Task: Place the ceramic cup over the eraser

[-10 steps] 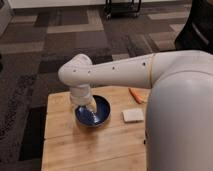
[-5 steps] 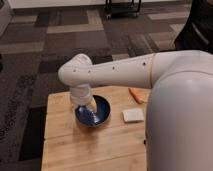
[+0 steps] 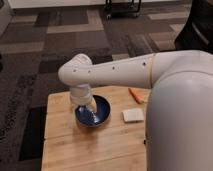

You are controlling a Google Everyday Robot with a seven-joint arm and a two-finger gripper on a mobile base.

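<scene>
My white arm reaches in from the right, and its wrist bends down over the dark blue bowl (image 3: 100,114) on the wooden table (image 3: 65,145). The gripper (image 3: 88,106) hangs just below the wrist, over the left part of the bowl. A small pale tapered shape, which looks like a gripper finger (image 3: 91,104), shows at the gripper, just above the bowl's inside. A flat white block, seemingly the eraser (image 3: 132,115), lies on the table to the right of the bowl and apart from it.
An orange carrot-like piece (image 3: 135,95) lies behind the eraser near the table's far edge. My bulky arm covers the table's right side. Patterned carpet surrounds the table, with a dark cart base (image 3: 122,7) at the far back.
</scene>
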